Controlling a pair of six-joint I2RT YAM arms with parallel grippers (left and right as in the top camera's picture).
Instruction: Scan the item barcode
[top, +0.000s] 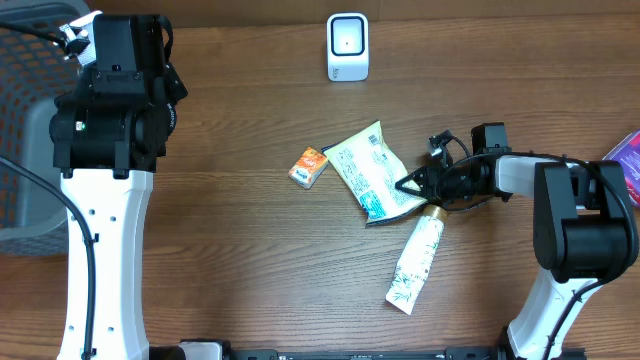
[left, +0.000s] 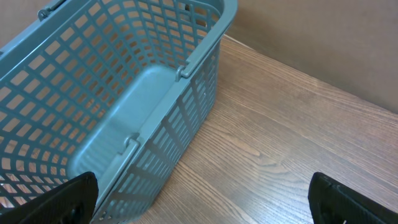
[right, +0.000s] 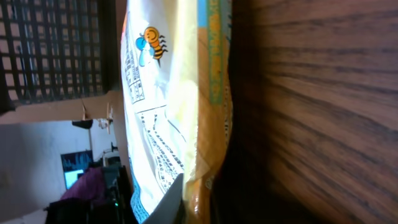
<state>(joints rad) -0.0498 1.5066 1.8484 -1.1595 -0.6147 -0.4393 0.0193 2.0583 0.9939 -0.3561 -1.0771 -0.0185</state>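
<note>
One flat packet (top: 367, 170) lies at the middle of the table (top: 250, 260), pale yellow with teal edging and dense small print (a cartoon bee shows on it in the right wrist view). Its long axis runs diagonally, with the far end toward the white scanner (top: 347, 46) and the near end at the right gripper (top: 412, 185), which is pinched closed on that corner. The left gripper (left: 205, 208), spread wide, holds nothing beside the basket (left: 93, 93).
</note>
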